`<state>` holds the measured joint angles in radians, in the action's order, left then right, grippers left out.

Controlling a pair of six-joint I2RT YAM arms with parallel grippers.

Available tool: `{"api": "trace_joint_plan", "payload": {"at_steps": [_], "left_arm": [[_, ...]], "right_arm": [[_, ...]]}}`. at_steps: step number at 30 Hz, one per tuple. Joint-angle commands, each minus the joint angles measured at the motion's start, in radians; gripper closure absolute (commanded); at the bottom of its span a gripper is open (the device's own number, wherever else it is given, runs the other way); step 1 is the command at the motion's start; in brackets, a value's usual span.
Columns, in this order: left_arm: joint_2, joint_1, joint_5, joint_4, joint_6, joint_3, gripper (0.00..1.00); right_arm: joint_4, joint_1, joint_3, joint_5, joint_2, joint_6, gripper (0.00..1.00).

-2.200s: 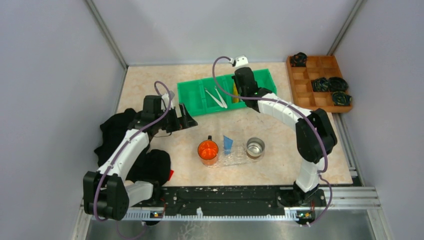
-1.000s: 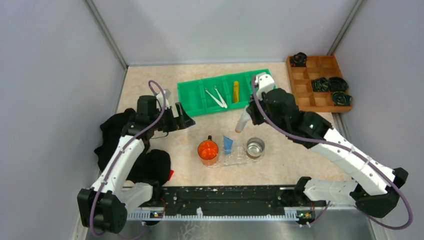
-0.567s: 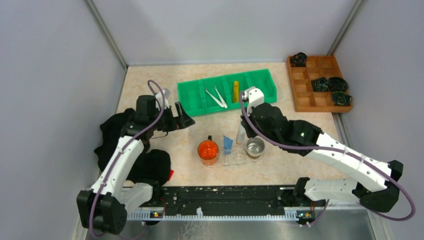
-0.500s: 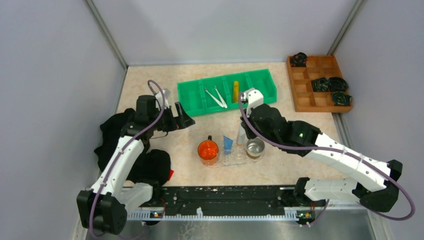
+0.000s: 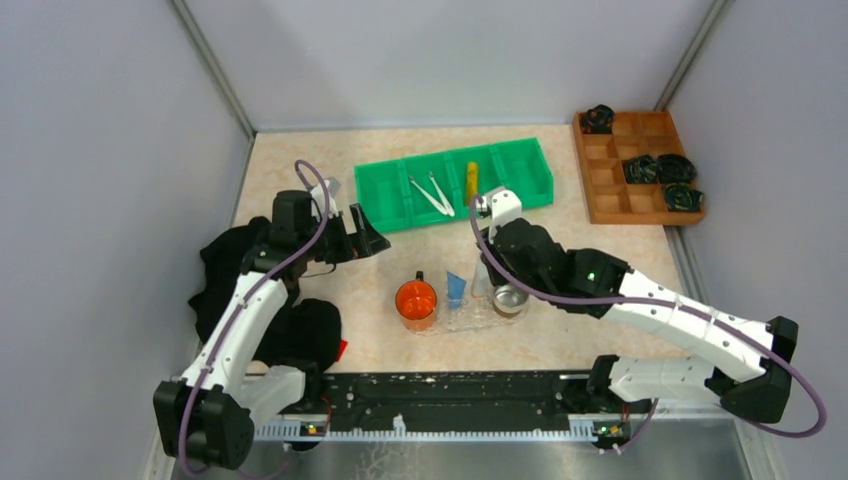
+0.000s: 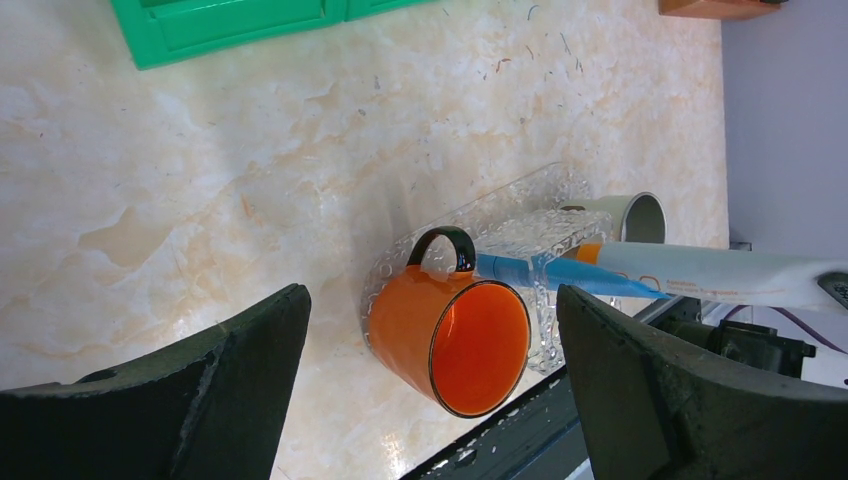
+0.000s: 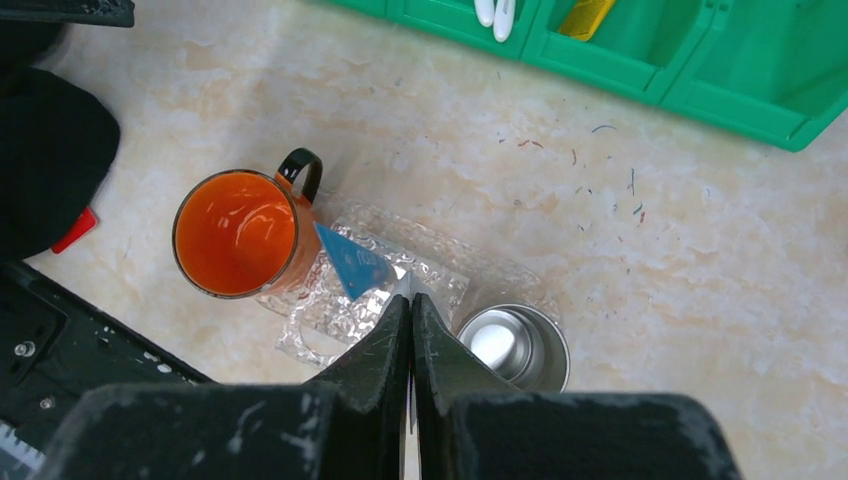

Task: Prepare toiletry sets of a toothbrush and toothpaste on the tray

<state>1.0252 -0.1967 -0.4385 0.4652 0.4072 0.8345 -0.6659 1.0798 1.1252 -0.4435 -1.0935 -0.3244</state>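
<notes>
change: right hand [image 7: 410, 306] has dropped from green bin [image 5: 372, 186] to tray [image 6: 512, 200], clamped on white toothpaste [image 6: 700, 277]
left hand [image 6: 430, 300]: fingers wide apart, empty
tray: clear, knobbly plastic

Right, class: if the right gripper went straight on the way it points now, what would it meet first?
Probably the clear tray, beside the blue toothpaste; the white toothpaste in the right gripper would touch first. Depth is unclear.

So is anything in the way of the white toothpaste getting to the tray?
Nothing visible blocks it. The right claw holds the white toothpaste over the tray, with the blue toothpaste and steel cup crowding close beside its tip.
</notes>
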Motion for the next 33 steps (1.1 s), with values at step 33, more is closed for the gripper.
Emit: {"api": "trace_joint_plan", "payload": {"at_steps": [33], "left_arm": [[-0.022,-0.001,-0.019,-0.011,0.004,-0.015,0.01]], "right_arm": [[0.09,0.048,-0.024,-0.048,-0.093,-0.004,1.0]]}}
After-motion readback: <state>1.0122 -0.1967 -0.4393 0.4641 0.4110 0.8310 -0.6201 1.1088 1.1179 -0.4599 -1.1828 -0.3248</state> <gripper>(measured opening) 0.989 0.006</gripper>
